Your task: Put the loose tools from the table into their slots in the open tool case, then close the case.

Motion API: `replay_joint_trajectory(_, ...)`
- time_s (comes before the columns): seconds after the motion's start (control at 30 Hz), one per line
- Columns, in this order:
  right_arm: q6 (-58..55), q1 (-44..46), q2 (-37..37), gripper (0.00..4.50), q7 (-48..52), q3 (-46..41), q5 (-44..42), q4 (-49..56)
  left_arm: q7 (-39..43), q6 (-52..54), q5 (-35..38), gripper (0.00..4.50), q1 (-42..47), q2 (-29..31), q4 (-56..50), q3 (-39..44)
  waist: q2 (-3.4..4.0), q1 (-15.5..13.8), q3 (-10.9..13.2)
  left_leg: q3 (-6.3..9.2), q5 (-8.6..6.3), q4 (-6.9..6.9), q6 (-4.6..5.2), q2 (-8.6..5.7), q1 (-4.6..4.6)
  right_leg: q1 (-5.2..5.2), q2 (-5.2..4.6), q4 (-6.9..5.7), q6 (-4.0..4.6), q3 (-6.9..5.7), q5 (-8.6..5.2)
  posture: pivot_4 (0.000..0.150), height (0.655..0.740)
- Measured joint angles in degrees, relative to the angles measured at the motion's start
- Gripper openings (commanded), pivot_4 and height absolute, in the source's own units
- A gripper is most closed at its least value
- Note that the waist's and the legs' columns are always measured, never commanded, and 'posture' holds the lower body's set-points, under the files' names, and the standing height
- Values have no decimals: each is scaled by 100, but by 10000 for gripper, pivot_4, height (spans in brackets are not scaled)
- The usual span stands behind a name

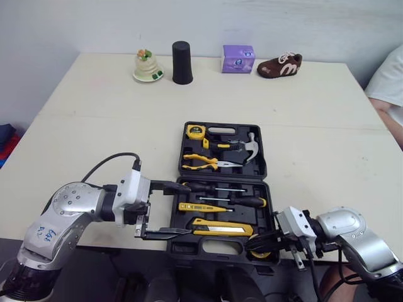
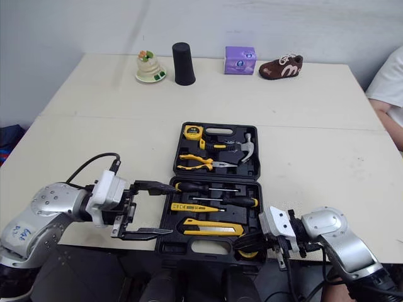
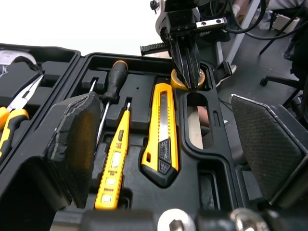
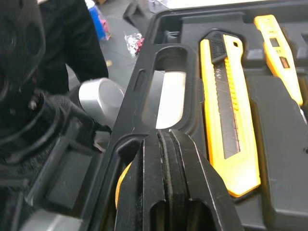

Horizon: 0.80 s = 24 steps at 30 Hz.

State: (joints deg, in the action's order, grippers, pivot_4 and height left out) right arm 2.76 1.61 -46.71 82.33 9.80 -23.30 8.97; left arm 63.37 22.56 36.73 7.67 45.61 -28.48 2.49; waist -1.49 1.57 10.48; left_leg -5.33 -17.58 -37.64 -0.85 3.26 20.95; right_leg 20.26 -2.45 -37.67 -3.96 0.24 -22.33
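The right gripper [image 1: 263,241] has its two black fingers pressed together on the wall of a yellow tape roll [image 3: 178,79], which sits in the near right corner of the open tool case [image 1: 265,158], right beside the carry-handle cut-out. The left gripper [image 1: 182,209] is spread wide and holds nothing. It reaches over the case's near left edge, with one fingertip by the black handle of a screwdriver [image 1: 203,187] and the other by the end of the yellow utility knife [image 1: 221,228]. The knife lies in its slot along the near side of the case, between the two grippers. Just beyond it lies a yellow tester screwdriver [image 1: 203,207], and a second black-handled screwdriver [image 1: 249,201] lies to that one's right. The far half of the case holds a yellow tape measure [image 1: 196,131], yellow-handled pliers [image 1: 200,162] and a hammer [image 1: 250,148], each in its recess. The case lies flat and open on the pale table [image 1: 315,126], its handle side at the table's near edge, and no loose tool can be seen on the tabletop around it. Well apart from the case, along the table's far edge, stand a small dish with a figure on it [image 1: 148,67], a black cup [image 1: 182,63], a purple box [image 1: 238,58] and a brown shoe [image 1: 279,65]. A person's white sleeve [image 1: 390,78] shows at the right side of the table.
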Motion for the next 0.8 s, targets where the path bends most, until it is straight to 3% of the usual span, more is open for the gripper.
replay_joint_trajectory(0.2, 1244, -26, 8, 468, 171, 77, -1, -745, -3, 20, 0, 45000, -107, 50, -6, 106, -39, -4, -22, 3, -45, 53, 31, -2, -148, -177, -10, 98, -2, -13, 5, 1500, 7341)
replay_joint_trajectory(0.3, 1361, 21, 15, 468, 196, 109, -9, -892, -18, 12, -1, 45000, -104, 46, -5, 107, -62, 0, -40, 3, -53, 61, 30, -1, -175, -211, -16, 122, 2, -14, 4, 1500, 7341)
replay_joint_trajectory(0.47, 37, 75, -3, 468, -27, 91, -367, -543, -273, 31, -1, 45000, 8, -92, 49, 149, -68, 5, -44, 4, -54, 62, 30, 0, -152, -181, -25, 120, 10, -17, 7, 1500, 7341)
replay_joint_trajectory(0.57, -891, -47, -241, 468, -314, -65, -689, 61, -528, 87, -3, 45000, 81, -204, 232, 237, -9, 5, -8, 8, -52, 64, 28, 1, -123, -150, -25, 111, 14, -23, 5, 1500, 7341)
replay_joint_trajectory(0.63, -1423, -104, -467, 468, -573, -478, -1029, 575, -731, 192, -74, 45000, 152, -204, 486, 317, 32, -3, 3, 6, -39, 52, 22, -3, -57, -69, -24, 76, 7, -22, 8, 1500, 7341)
replay_joint_trajectory(0.73, -1973, 51, -664, 0, -982, -1123, -1346, 867, -1077, 242, -590, 36778, 405, -170, 995, 242, 31, -6, 5, 9, -27, 51, 13, 0, -35, -43, -9, 68, 6, -23, 7, 1500, 7341)
replay_joint_trajectory(0.8, -2252, 209, -683, 0, -1239, -1421, -1421, 856, -1232, 244, -917, 27669, 512, -157, 1260, 123, 29, 5, 6, 4, -28, 52, 15, 0, -34, -41, -9, 69, 6, -18, 8, 1500, 7341)
